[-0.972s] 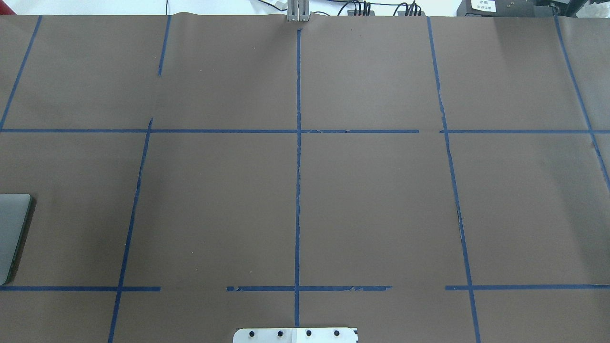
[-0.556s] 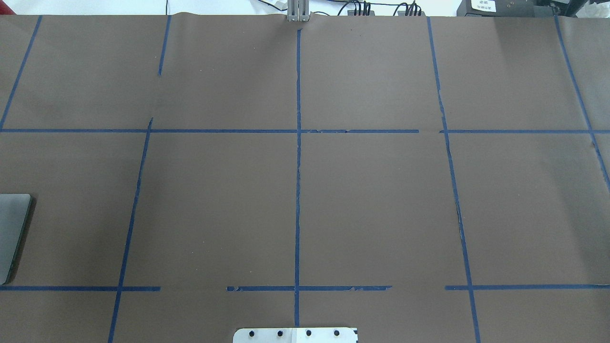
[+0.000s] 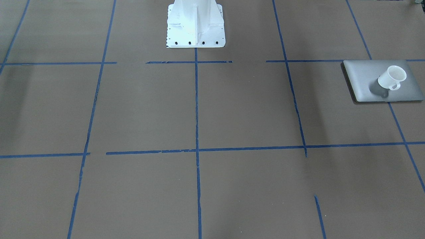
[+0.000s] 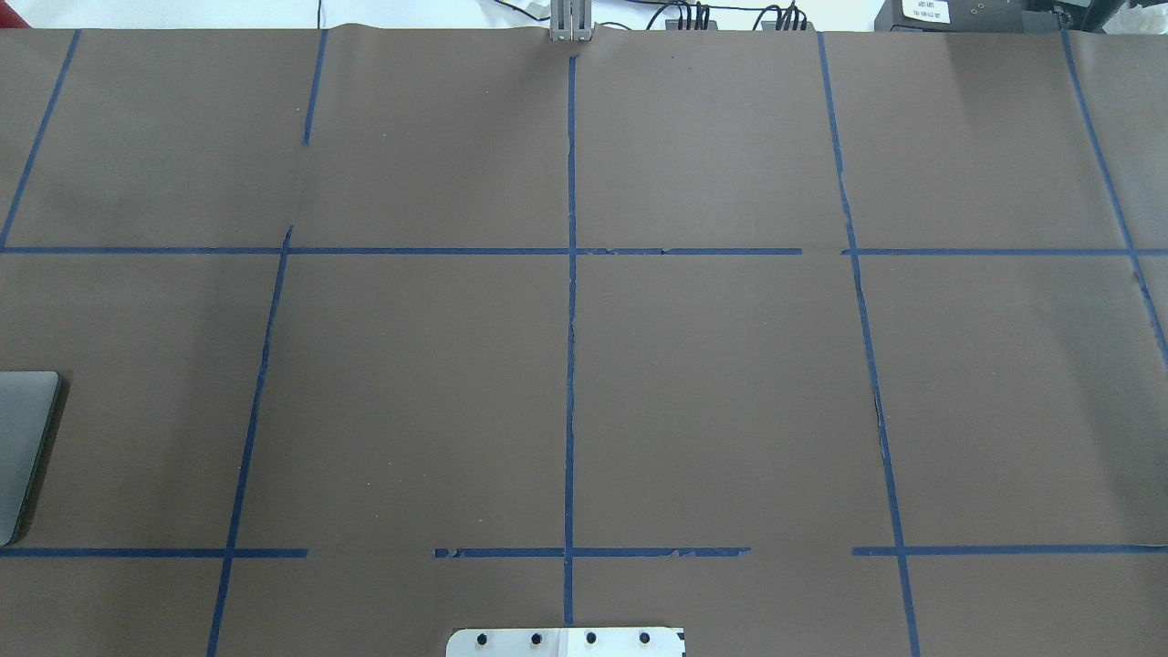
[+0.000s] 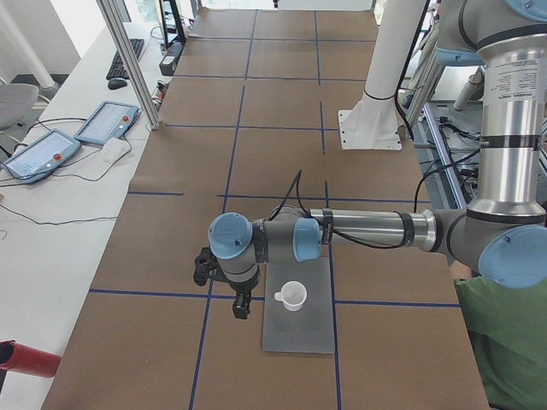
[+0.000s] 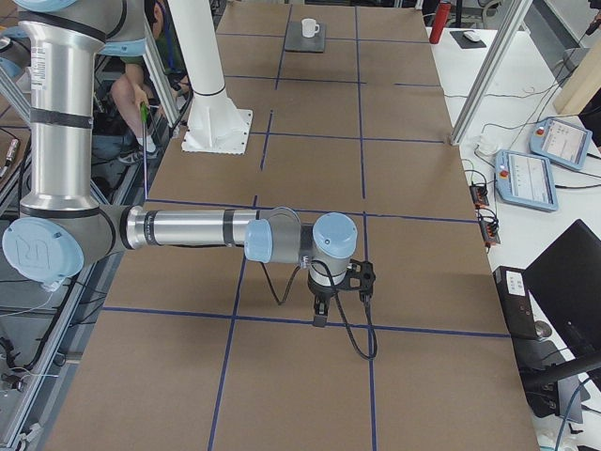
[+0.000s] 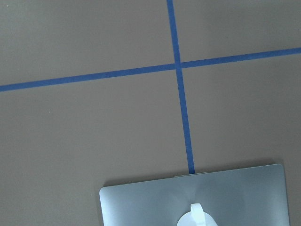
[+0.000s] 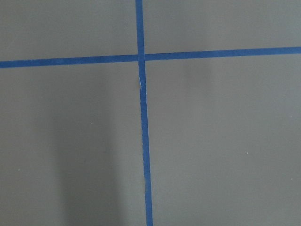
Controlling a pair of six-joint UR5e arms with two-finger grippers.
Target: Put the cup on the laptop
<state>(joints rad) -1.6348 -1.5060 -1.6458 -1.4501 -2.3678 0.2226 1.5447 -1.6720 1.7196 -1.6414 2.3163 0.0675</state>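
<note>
The white cup (image 3: 391, 77) stands on the closed silver-grey laptop (image 3: 365, 79) at the table's left end, its handle on the side away from the robot. Both also show in the exterior left view, cup (image 5: 293, 295) on laptop (image 5: 299, 333), and far off in the exterior right view (image 6: 309, 28). The left wrist view shows the cup's top edge (image 7: 196, 217) on the laptop (image 7: 141, 202). My left gripper (image 5: 224, 286) hangs beside the laptop, apart from the cup; I cannot tell if it is open. My right gripper (image 6: 340, 296) hangs over the table's right end; I cannot tell its state either.
Brown paper with a grid of blue tape lines (image 4: 570, 365) covers the table. The white robot base (image 3: 195, 23) stands at the near middle edge. Only the laptop's corner (image 4: 23, 438) shows in the overhead view. Tablets and cables lie on side benches (image 5: 102, 124).
</note>
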